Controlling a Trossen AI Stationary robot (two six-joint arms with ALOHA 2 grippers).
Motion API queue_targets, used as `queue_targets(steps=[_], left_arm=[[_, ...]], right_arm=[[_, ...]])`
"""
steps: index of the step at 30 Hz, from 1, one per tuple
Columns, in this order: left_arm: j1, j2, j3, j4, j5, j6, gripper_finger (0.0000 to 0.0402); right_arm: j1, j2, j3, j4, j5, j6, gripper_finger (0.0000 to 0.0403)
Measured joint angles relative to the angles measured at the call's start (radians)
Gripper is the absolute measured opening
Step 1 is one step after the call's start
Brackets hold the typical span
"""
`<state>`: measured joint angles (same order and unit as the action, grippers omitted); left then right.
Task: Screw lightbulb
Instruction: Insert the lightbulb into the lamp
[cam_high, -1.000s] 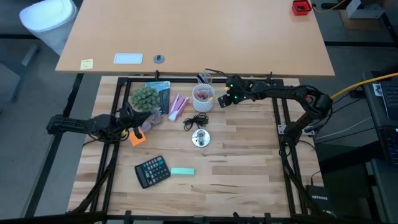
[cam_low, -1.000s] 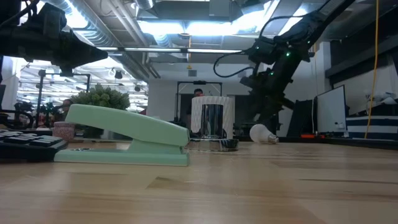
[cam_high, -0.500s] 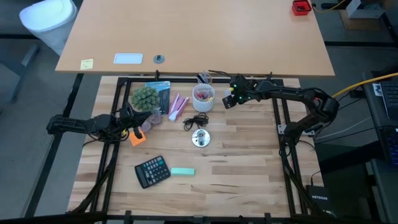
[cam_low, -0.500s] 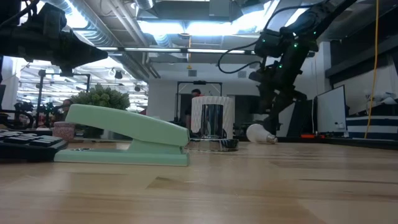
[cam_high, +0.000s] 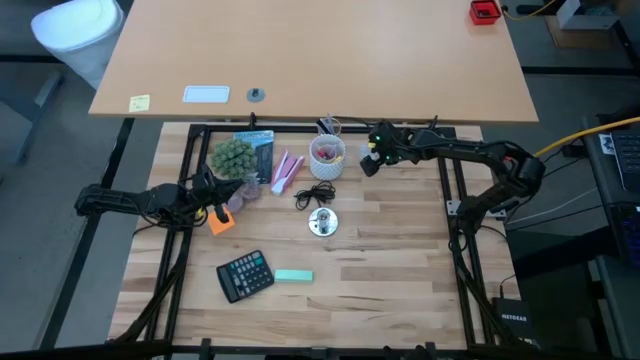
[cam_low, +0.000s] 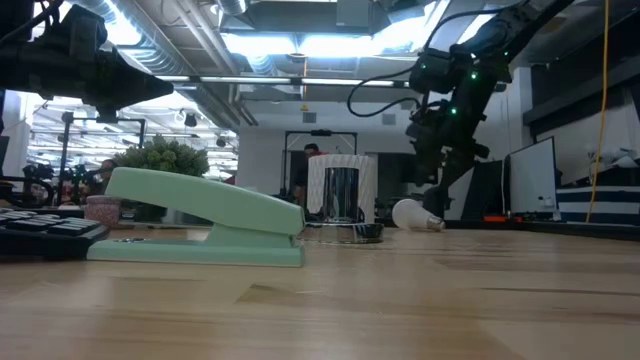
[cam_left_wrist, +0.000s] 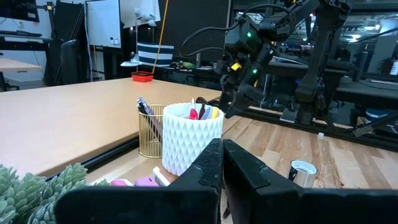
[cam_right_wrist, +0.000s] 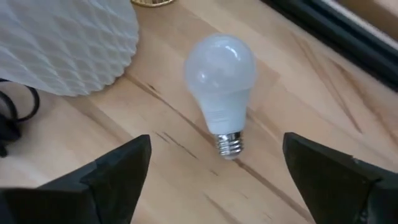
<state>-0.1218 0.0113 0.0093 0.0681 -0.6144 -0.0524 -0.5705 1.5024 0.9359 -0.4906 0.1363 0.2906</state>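
Right gripper (cam_right_wrist: 214, 177) spread over lightbulb (cam_right_wrist: 221, 81), lying screw-end toward it.

The lightbulb (cam_right_wrist: 220, 74) is showing a frosted, matt white globe with a shiny ribbed metal screw base. The table (cam_right_wrist: 186, 168) under it is looking like pale, smooth wood with fine grain lines. The cup (cam_right_wrist: 62, 43) beside it is showing a white, faceted, matt plastic wall. The stapler (cam_low: 200, 215) is gleaming softly, mint-green and smooth.

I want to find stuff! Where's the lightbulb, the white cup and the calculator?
lightbulb (cam_right_wrist: 221, 71): right wrist view, glass dome.
white cup (cam_left_wrist: 191, 140): left wrist view, ribbed side.
calculator (cam_high: 245, 274): high view, keypad.
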Motion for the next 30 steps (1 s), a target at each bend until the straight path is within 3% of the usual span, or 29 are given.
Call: queue_targets(steps=[20, 30], left_arm=[[0.000, 0.000, 0.000, 0.000, 0.000, 0.000, 0.0004], [0.000, 0.000, 0.000, 0.000, 0.000, 0.000, 0.0004]], right_arm=[[-0.015, 0.002, -0.152, 0.230, 0.032, -0.137, 0.0371], [-0.021, 0.120, -0.167, 0.328, 0.031, -0.142, 0.0371]])
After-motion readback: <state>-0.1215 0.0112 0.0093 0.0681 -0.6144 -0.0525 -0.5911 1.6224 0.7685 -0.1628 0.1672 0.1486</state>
